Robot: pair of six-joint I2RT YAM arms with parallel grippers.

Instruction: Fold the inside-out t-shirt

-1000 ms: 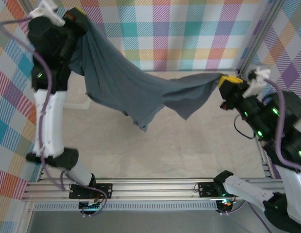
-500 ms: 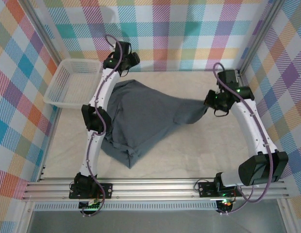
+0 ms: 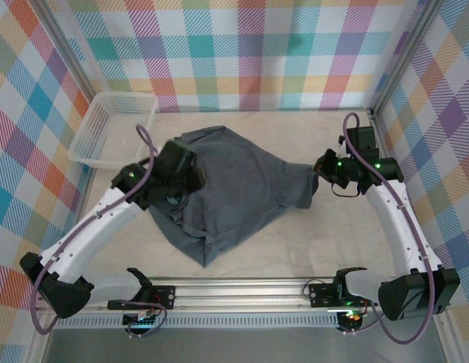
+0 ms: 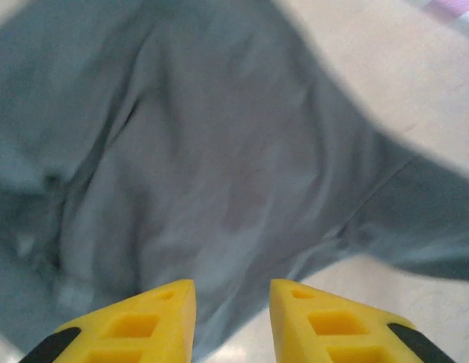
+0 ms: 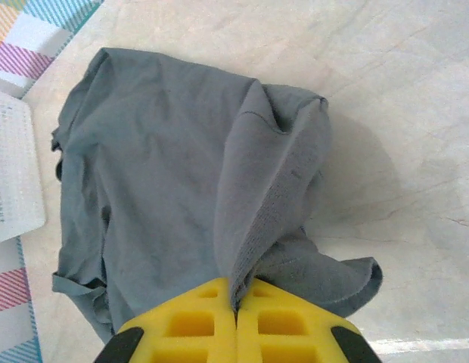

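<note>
Nearest my bases, a pointed corner of the t-shirt (image 3: pixel 234 189) reaches toward the near edge of the table (image 3: pixel 310 242). From that corner the grey cloth spreads away from me in a rumpled, uneven heap. It lies flat on the table left of centre, with folds along its left side.

Farther out, my left gripper (image 4: pixel 233 306) hangs over the left part of the t-shirt, fingers apart and nothing between them. The cloth lies directly below and ahead of the fingertips, so this arm is the nearer one to the bulk of the t-shirt.

At about the same depth on the other side, my right gripper (image 5: pixel 236 302) has its fingers pressed together on a ridge of fabric at the right end of the t-shirt. The cloth is drawn into a narrow tongue that rises to the pads. From there the t-shirt runs leftward across the table, so its long axis lies roughly from my right fingers to the heap under my left ones. I judge that the next move depends on my left fingers finding an edge on their own side, opposite the right grip, so the cloth can be stretched flat between the two.

Farthest away, in the far left corner, sits a white mesh basket (image 3: pixel 113 132), close to the t-shirt's far left edge. I see nothing in it.
</note>
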